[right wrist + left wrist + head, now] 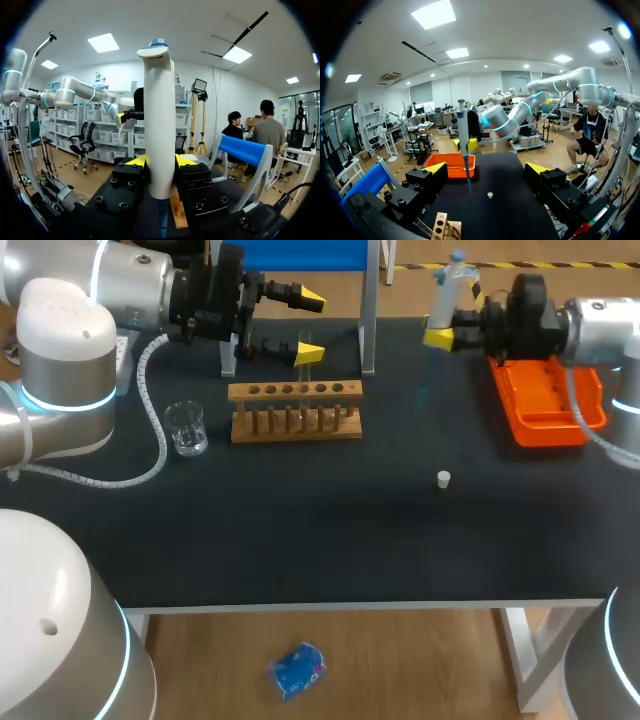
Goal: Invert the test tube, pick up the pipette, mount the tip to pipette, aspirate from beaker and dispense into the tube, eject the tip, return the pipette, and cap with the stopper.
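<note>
My right gripper (440, 338) is shut on the white pipette (447, 290), holding it upright above the table's back right. The pipette (159, 125) stands between the yellow tips of that gripper (160, 162), and a blue tip (162, 217) hangs below it. My left gripper (310, 327) is open behind the wooden rack (295, 410), where a clear test tube (303, 370) stands by the nearer fingertip. Nothing is between the fingers of the left gripper (487, 170); the pipette (463, 135) is ahead of it. A glass beaker (186, 427) sits left of the rack. The white stopper (444, 479) lies right of centre.
An orange tip box (545, 395) sits at the back right under my right arm. A metal stand (370, 310) rises behind the rack. The coiled cable (150, 410) of my left arm hangs beside the beaker.
</note>
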